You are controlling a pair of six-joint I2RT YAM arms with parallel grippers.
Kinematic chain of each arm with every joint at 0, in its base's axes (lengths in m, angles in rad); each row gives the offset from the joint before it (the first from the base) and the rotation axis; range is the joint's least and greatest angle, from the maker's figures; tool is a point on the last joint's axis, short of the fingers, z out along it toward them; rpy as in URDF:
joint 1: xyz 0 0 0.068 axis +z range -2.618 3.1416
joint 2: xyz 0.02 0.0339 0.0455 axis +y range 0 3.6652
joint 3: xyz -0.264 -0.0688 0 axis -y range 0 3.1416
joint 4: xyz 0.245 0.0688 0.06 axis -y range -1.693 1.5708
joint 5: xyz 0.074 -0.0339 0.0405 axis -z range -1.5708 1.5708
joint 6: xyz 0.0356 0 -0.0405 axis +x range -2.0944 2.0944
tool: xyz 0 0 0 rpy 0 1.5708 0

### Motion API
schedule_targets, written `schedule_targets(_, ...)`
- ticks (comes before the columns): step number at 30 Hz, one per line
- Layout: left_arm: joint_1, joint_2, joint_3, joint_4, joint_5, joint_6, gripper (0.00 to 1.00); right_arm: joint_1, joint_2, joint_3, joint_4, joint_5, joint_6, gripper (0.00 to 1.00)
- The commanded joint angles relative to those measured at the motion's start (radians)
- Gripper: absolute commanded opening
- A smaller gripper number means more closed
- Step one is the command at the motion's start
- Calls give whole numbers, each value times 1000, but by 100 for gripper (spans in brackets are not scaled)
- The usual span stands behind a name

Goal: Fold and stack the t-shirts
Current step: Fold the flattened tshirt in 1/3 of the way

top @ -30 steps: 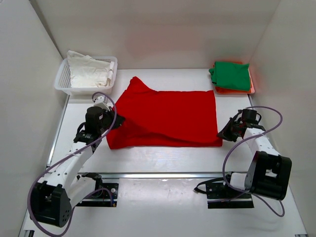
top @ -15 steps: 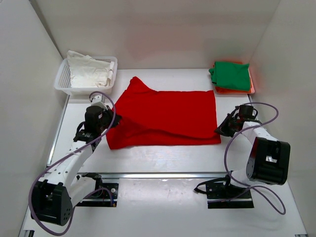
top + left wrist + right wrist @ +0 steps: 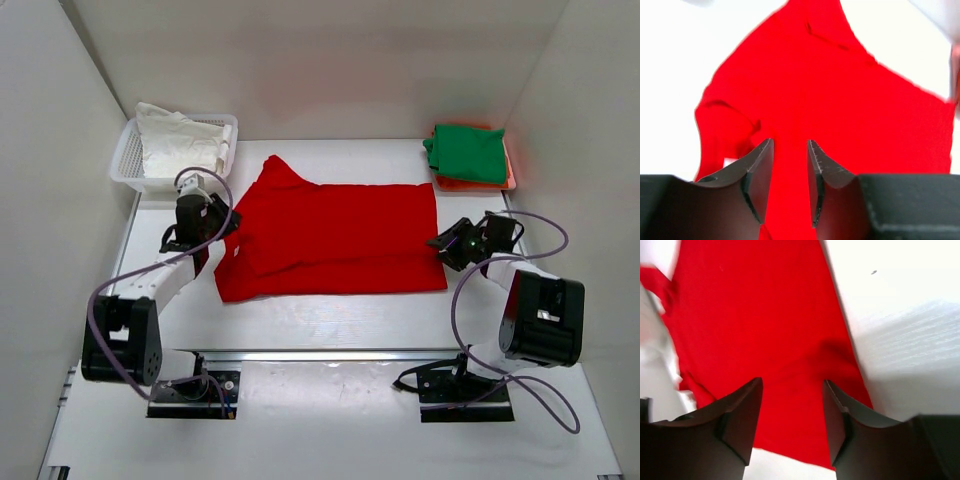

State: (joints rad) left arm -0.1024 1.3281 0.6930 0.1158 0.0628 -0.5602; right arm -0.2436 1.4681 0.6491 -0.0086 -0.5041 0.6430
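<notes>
1. The red t-shirt point(image 3: 340, 235) lies spread across the middle of the bench point(image 3: 330, 320). It is flattened into a wide rectangle, with one part running up to a point towards the upper left of the top view.
2. A soft fold runs across the red t-shirt from left to right, so its lower band lies doubled.
3. The left fingers point(image 3: 222, 222) sit at the shirt's left edge. In the left wrist view these fingers point(image 3: 760, 172) stand apart with a narrow gap, and red cloth shows through that gap. They pinch none of the cloth.
4. A small white patch point(image 3: 730, 162) shows on the cloth at the lower left of the left wrist view.
5. The right fingers point(image 3: 447, 243) are at the shirt's right edge, near its lower right corner. In the right wrist view they point(image 3: 742, 412) are spread wide over the red cloth and hold nothing.
6. The green t-shirt point(image 3: 468, 152) lies folded at the upper right of the top view. It rests on the orange t-shirt point(image 3: 475, 184), of which only the edges show.
7. A white basket point(image 3: 125, 160) stands at the upper left and holds crumpled white cloth point(image 3: 180, 140).
</notes>
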Motion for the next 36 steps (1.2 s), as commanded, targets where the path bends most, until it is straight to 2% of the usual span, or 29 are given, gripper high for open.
schedule_targets(1,47,29,57,156,9,-92,44,-17,-70,-66,300,2,193,50)
schedule_targets(6,69,-1,88,101,-11,-63,46,-25,-109,-15,161,139,138,53)
schedule_targets(11,43,-102,91,-112,11,61,46,-23,-160,0,61,176,3,51)
schedule_targets(13,20,-142,70,-197,38,83,46,33,-134,50,-17,173,-99,50)
schedule_targets(16,-40,-208,-42,-255,46,76,46,133,-95,90,-89,187,-170,50)
schedule_targets(21,-79,-260,-151,-376,8,114,49,285,-40,75,-117,190,-197,51)
schedule_targets(24,-95,-224,-153,-448,-47,160,53,363,-12,61,-117,185,-192,52)
schedule_targets(26,-103,-144,-130,-517,-58,181,53,414,-2,54,-137,193,-200,52)
schedule_targets(30,-144,-6,-83,-629,-61,204,53,428,29,34,-197,191,-209,52)
schedule_targets(36,-177,-4,-90,-700,-6,227,51,423,-20,-19,-330,188,-232,49)
